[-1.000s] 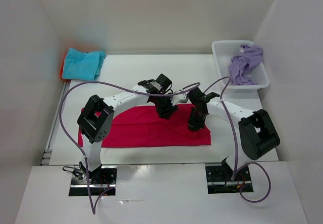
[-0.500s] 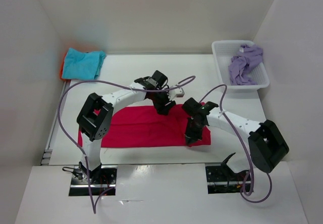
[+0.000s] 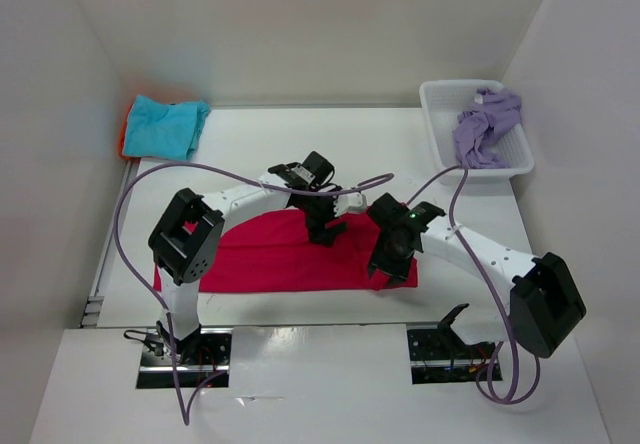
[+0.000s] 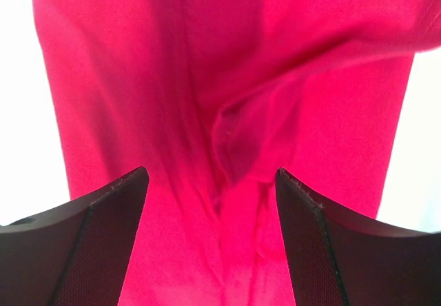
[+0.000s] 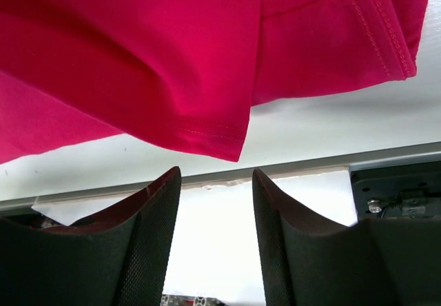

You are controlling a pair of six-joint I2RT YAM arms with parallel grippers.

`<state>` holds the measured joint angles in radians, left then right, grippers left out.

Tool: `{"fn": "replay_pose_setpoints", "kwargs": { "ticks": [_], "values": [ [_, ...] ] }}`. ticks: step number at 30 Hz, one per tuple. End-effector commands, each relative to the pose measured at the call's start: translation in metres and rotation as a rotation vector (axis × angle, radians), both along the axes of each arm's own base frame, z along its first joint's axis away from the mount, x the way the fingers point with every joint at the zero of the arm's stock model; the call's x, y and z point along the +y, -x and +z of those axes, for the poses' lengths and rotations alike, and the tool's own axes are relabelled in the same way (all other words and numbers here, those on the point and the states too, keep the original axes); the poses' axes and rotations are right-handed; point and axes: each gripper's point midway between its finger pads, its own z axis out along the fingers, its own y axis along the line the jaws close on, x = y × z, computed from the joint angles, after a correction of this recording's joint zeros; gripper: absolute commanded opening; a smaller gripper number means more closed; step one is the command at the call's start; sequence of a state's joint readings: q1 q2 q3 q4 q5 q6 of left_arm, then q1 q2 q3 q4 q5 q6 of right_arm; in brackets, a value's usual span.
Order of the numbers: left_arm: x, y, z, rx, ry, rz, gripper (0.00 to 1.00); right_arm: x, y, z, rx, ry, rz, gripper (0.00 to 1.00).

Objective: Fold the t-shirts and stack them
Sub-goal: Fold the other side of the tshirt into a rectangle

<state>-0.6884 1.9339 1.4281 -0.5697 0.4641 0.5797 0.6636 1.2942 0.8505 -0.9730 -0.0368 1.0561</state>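
Observation:
The magenta-red t-shirt (image 3: 270, 259) lies spread and folded flat on the table in front of the arms. My left gripper (image 3: 326, 230) hangs over its middle, open, with a wrinkle of red cloth (image 4: 227, 134) below the gap (image 4: 210, 182) and nothing pinched. My right gripper (image 3: 384, 266) is at the shirt's near right corner, open (image 5: 216, 182); the stitched hem corner (image 5: 220, 137) lies just past its tips, free. A turquoise t-shirt (image 3: 166, 126) rests folded on an orange one (image 3: 127, 130) at the back left. The lavender t-shirt (image 3: 487, 122) sits crumpled in the basket.
The white mesh basket (image 3: 438, 94) stands at the back right by the wall. The table's near edge (image 5: 310, 161) runs close under my right gripper. White walls close in the left, back and right sides.
My right gripper moved toward the near edge and opened, letting go of the red cloth. My left gripper opened wider over the shirt's middle.

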Motion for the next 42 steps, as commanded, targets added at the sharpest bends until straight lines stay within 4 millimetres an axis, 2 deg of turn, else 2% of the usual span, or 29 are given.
{"fn": "replay_pose_setpoints", "kwargs": {
  "ticks": [1, 5, 9, 11, 15, 17, 18, 19, 22, 25, 26, 28, 29, 31, 33, 42],
  "values": [
    [-0.024, -0.008, 0.02, -0.05, 0.119, -0.059, 0.82, 0.0, -0.005, -0.004, -0.023, 0.009, -0.028, 0.52],
    [-0.032, -0.001, 0.028, -0.019, 0.171, -0.091, 0.83, -0.003, -0.005, -0.007, -0.023, 0.024, -0.041, 0.52],
    [-0.033, 0.009, 0.021, 0.004, 0.195, -0.127, 0.84, -0.011, -0.004, -0.013, -0.011, 0.047, -0.075, 0.52],
    [-0.038, 0.007, 0.024, -0.019, 0.222, -0.153, 0.91, -0.011, -0.004, -0.013, -0.011, 0.047, -0.075, 0.52],
    [-0.043, 0.014, 0.027, -0.019, 0.271, -0.218, 0.93, -0.014, -0.008, -0.015, -0.011, 0.064, -0.068, 0.53],
    [-0.044, 0.015, 0.024, -0.011, 0.274, -0.228, 0.86, -0.017, -0.008, -0.015, -0.004, 0.07, -0.077, 0.53],
    [-0.044, 0.015, 0.023, -0.011, 0.274, -0.228, 0.76, -0.016, -0.008, -0.013, -0.014, 0.061, -0.078, 0.53],
    [-0.043, 0.015, 0.018, -0.001, 0.267, -0.227, 0.72, -0.016, -0.009, -0.01, -0.024, 0.052, -0.087, 0.53],
    [-0.045, 0.025, 0.002, 0.081, 0.267, -0.24, 0.71, -0.02, -0.01, -0.009, -0.031, 0.06, -0.098, 0.53],
    [-0.049, 0.034, -0.005, 0.135, 0.274, -0.252, 0.6, -0.022, -0.009, -0.007, -0.028, 0.074, -0.099, 0.53],
    [-0.049, 0.034, -0.003, 0.137, 0.273, -0.251, 0.49, -0.022, -0.009, -0.007, -0.028, 0.074, -0.099, 0.53],
    [-0.048, 0.035, -0.003, 0.145, 0.268, -0.25, 0.41, -0.022, -0.009, -0.007, -0.028, 0.074, -0.099, 0.53],
    [-0.046, 0.037, -0.004, 0.157, 0.26, -0.248, 0.28, -0.022, -0.009, -0.007, -0.028, 0.074, -0.099, 0.53],
    [-0.045, 0.039, -0.002, 0.167, 0.254, -0.246, 0.11, -0.019, -0.01, -0.007, -0.03, 0.059, -0.098, 0.53],
    [-0.044, 0.043, -0.002, 0.199, 0.25, -0.23, 0.0, -0.013, -0.007, -0.006, -0.014, 0.022, -0.101, 0.53],
    [-0.037, 0.045, 0.006, 0.207, 0.247, -0.214, 0.0, 0.008, 0.002, -0.02, 0.024, -0.116, -0.135, 0.53]
  ]
}}
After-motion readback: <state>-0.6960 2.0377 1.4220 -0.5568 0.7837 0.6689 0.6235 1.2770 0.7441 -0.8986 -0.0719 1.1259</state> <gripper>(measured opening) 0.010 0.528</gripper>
